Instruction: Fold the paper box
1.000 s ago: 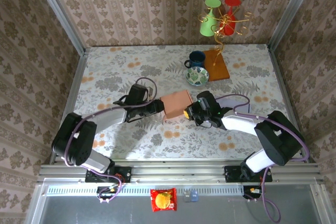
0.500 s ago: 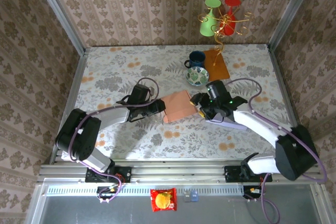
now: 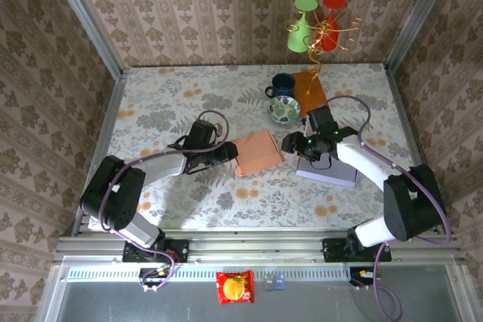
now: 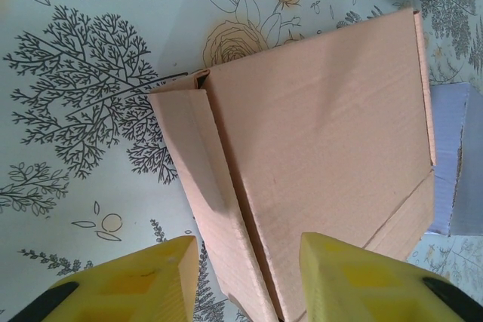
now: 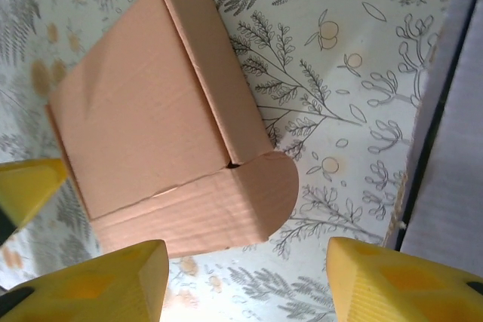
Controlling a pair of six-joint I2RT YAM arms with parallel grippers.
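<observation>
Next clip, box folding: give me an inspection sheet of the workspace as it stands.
Surface: floral tablecloth, flat.
Job's things: brown paper box at centre, mostly folded, one rounded flap sticking out.
Clutter: lilac flat carton beside the box; blue mug; patterned bowl; wooden board under a cup stand; snack packet on the front rail.
Pincers: left pincer open astride the box's left edge; right pincer open, facing its right side.
Cables: purple cables looped along both arms.
Surroundings: wallpapered walls, metal frame.
</observation>
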